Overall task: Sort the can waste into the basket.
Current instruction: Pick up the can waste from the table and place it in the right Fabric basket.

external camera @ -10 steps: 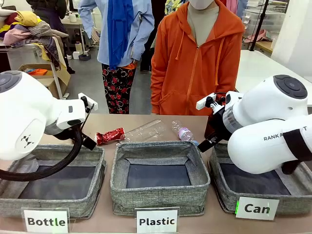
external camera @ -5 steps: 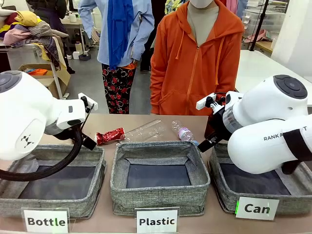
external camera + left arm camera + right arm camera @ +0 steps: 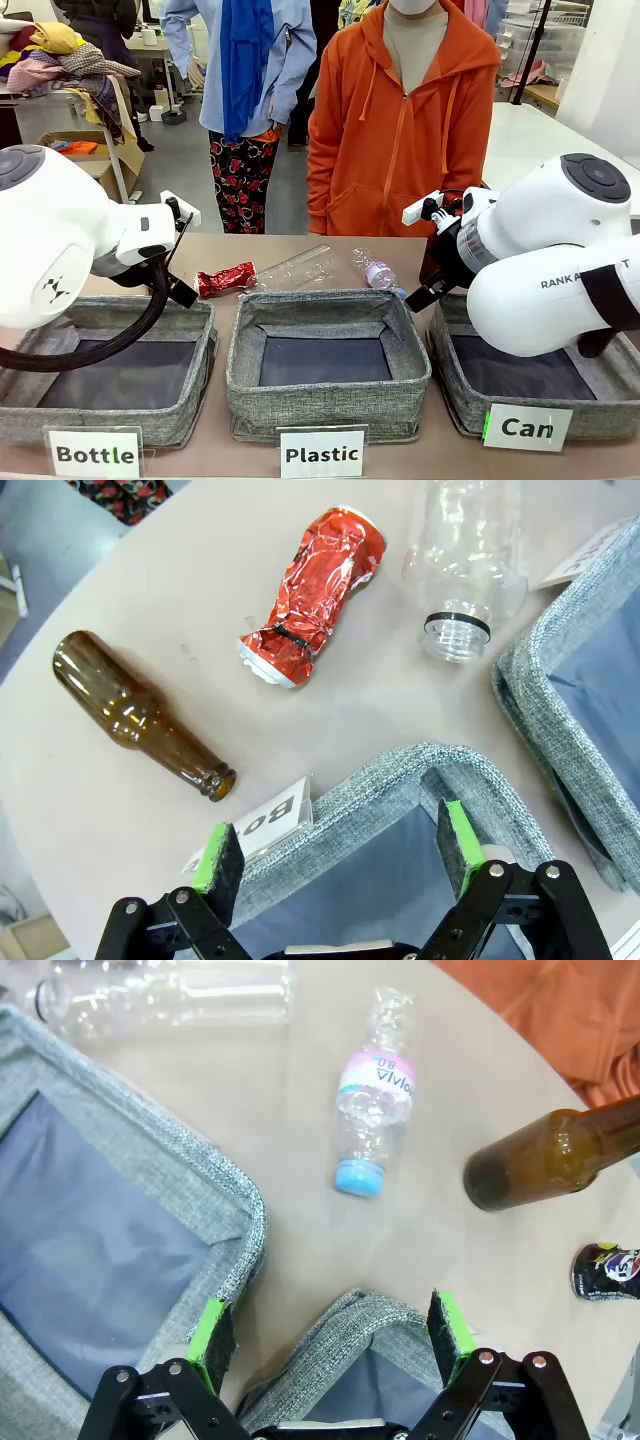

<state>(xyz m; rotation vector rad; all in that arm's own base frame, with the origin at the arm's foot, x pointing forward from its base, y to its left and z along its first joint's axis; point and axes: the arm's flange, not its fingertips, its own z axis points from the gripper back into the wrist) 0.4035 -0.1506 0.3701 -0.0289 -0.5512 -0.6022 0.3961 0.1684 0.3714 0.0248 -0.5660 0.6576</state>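
**Can sorting: stock of table, both grippers empty**

Front view. Three grey woven bins stand in a row, with white cards reading "Bottle" (image 3: 94,453), "Plastic" (image 3: 321,453) and "Can" (image 3: 527,428). The Can basket (image 3: 456,398) stands at the right end, under the right arm (image 3: 550,260), which bears part of a maker's name, "RANKA". The crushed red can (image 3: 226,279) lies on the table beyond the Bottle bin (image 3: 30,420), beside a large clear plastic bottle (image 3: 295,268). A small clear bottle with a pink label (image 3: 375,270) lies behind the Plastic bin (image 3: 330,400). Nothing on the table has moved since the earlier frames, and both arms stand as they did.

Left wrist view. The left gripper (image 3: 338,845) is spread wide and holds nothing, over a corner of the Bottle bin. Beyond it lie a brown glass bottle (image 3: 140,715), the red can and the uncapped clear bottle.

Right wrist view. The right gripper (image 3: 332,1328) is likewise spread and empty, over the Can basket's rim. The pink label's print is not clearly legible. A second brown bottle (image 3: 560,1155) stands near it. The dark blue can (image 3: 608,1270) lies on the table at the frame's edge, its logo too small to read.
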